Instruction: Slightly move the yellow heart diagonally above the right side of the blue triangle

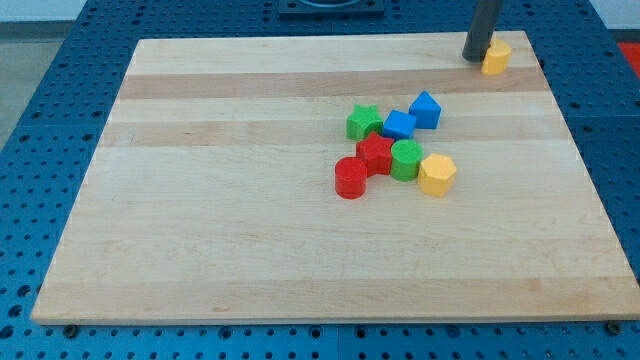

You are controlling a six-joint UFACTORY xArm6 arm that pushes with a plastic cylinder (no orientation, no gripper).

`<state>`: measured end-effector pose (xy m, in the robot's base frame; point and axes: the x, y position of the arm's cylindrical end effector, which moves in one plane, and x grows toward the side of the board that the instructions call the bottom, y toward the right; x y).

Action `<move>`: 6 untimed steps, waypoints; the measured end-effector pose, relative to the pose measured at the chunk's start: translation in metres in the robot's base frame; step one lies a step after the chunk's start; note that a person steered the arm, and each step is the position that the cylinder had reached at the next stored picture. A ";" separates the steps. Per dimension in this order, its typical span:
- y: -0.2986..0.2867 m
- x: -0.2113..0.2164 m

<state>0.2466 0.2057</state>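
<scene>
1. Scene was brightly and evenly lit; light appeared diffuse and came from overhead.
2. Wooden board (300, 200) showed no hard glare, only a mild paler sheen across its centre.
3. Shadows were short and soft: a small dark patch sat at the base of the rod by my tip (476, 57), and thin ones lay under the clustered blocks.
4. Focus was adequate throughout; block edges read slightly soft, consistent with low resolution.
5. Board edges looked straight, with no obvious distortion at the frame borders.
</scene>
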 end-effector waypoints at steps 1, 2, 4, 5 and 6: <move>0.000 0.000; -0.013 0.000; -0.056 0.024; -0.054 0.060; -0.019 0.079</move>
<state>0.3254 0.1863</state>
